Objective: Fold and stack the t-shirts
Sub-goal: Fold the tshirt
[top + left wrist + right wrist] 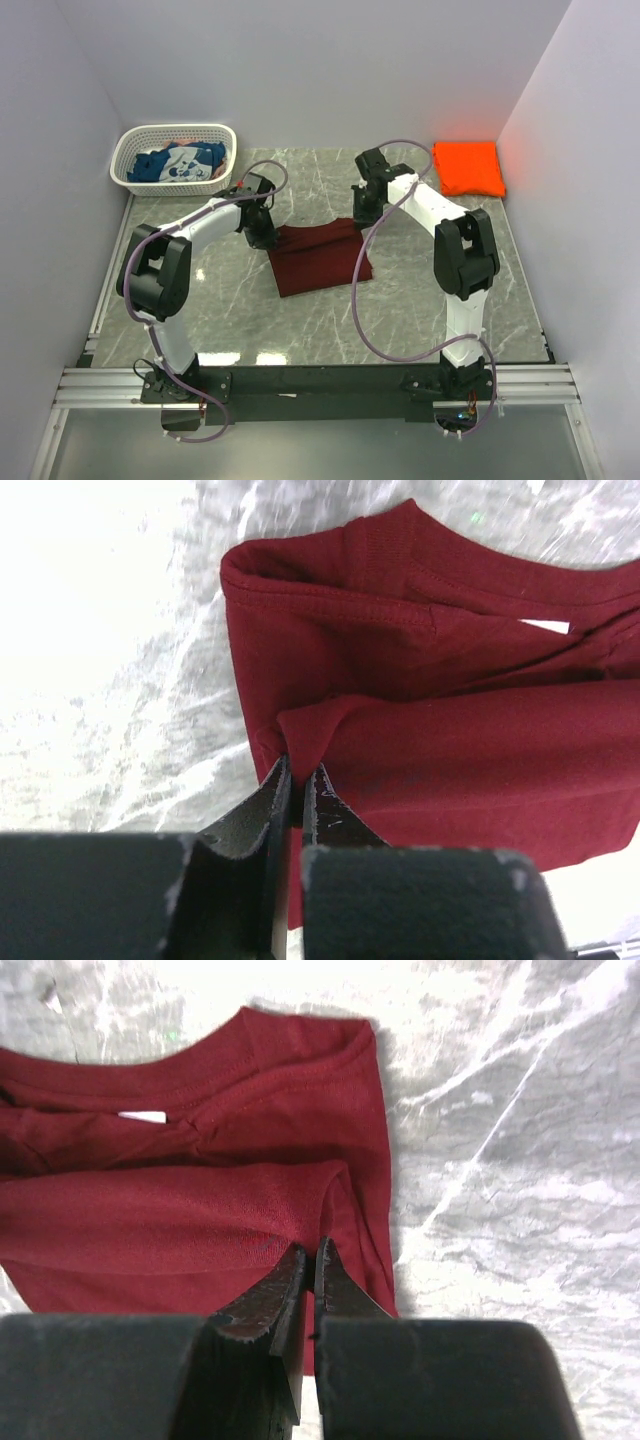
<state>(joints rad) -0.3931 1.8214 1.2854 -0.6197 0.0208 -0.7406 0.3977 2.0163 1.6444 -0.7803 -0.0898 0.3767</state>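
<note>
The marble-patterned table (420, 300) carries the maroon t-shirt (315, 258) at its middle, partly folded, collar toward the far side. It looks light, limp cloth that should sag and slide on the smooth top, so doubled hems and fold corners seem the best places to pinch. The left arm (190, 225) and right arm (430, 205) reach forward and bend inward, wrists low at the shirt's far left and far right edges. A white lattice basket (175, 130) at far left holds the blue t-shirt (180, 165); the folded orange t-shirt (470, 167) sits far right. The left gripper (297, 772) and right gripper (310, 1252) each show jaws nearly together at a folded edge; whether cloth is pinched I cannot tell.
</note>
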